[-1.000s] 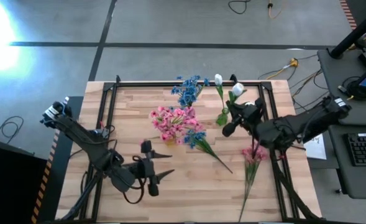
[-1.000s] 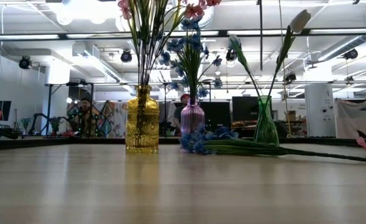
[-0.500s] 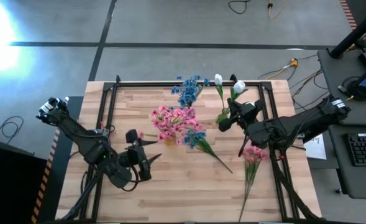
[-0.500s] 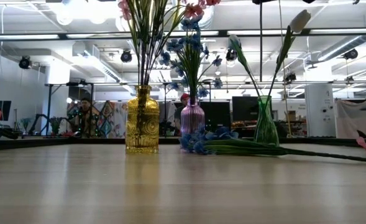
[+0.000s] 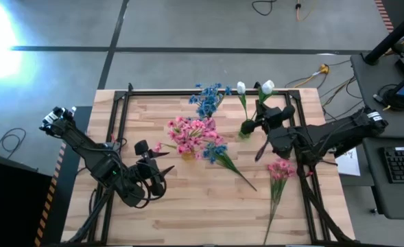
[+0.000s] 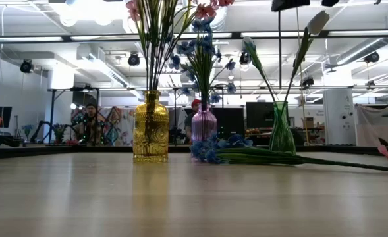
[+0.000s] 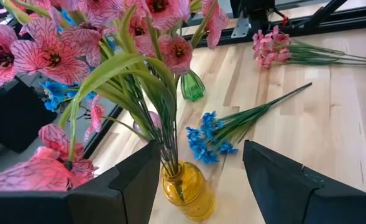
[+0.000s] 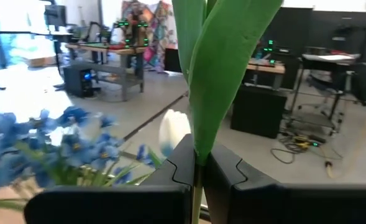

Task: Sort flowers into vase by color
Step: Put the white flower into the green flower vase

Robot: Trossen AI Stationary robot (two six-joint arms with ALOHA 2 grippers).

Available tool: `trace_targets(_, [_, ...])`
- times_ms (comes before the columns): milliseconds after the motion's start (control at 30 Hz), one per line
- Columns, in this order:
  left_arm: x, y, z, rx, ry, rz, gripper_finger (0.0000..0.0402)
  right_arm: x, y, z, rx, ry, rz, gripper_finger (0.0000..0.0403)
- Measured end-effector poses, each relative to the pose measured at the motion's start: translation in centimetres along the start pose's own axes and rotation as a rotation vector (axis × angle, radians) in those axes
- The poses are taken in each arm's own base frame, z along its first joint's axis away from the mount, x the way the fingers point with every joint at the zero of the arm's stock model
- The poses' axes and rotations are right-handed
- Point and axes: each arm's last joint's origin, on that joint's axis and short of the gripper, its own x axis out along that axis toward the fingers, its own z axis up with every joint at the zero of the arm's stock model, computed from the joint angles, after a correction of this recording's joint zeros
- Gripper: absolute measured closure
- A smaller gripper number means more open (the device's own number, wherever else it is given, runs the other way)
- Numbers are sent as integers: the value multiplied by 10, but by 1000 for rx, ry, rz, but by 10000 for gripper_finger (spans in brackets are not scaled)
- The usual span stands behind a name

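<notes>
Right gripper (image 5: 265, 122): fingers pinched together on a white tulip stem (image 8: 201, 74), just above the green vase (image 5: 247, 127); the leaf stands straight up from between the fingertips.
Step in hand: judged to be seating the tulip in the green vase (two white buds (image 5: 241, 88) already stand there).
Doing it well: keep the stem upright, line its lower end over the vase mouth, lower straight, and let go only once the stem is well inside; the narrow neck leaves little room for error.
Left gripper (image 5: 159, 171): waiting, fingers apart, holding nothing; the yellow vase (image 7: 186, 186) of pink flowers (image 7: 102, 37) sits just ahead between its fingertips.
Flowers not yet sorted: a blue spray (image 5: 219, 155) and a pink spray (image 5: 280, 169) lie flat on the table, beyond the left fingers and well apart from each other.
Surface: pale wooden table (image 5: 188, 199), smooth planks, black frame around it.
Room: open workshop, ceiling lights, benches and screens (a person sits far back).
</notes>
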Motion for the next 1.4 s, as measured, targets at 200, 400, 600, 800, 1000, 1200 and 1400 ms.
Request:
trace_targets(200, [-1, 0, -1, -6, 5, -2, 187, 8, 3, -8, -14, 6, -32, 390])
trace_targets(400, [-1, 0, -2, -7, 7, -1, 187, 12, 9, -14, -20, 10, -45, 390])
trace_targets(600, [-1, 0, -2, -6, 8, 0, 187, 17, 13, -20, -24, 14, -62, 390])
trace_targets(800, [-1, 0, -2, -5, 8, 0, 187, 18, 14, -21, -6, 14, -63, 390])
trace_targets(1000, [-1, 0, -2, -3, 9, 1, 187, 18, 15, -22, -11, 15, -62, 390])
trace_targets(1200, [-1, 0, -2, 0, 11, 1, 187, 18, 15, -23, -17, 16, -62, 390])
trace_targets(1400, [-1, 0, -2, 1, 11, 1, 187, 18, 15, -25, -41, 21, -61, 390])
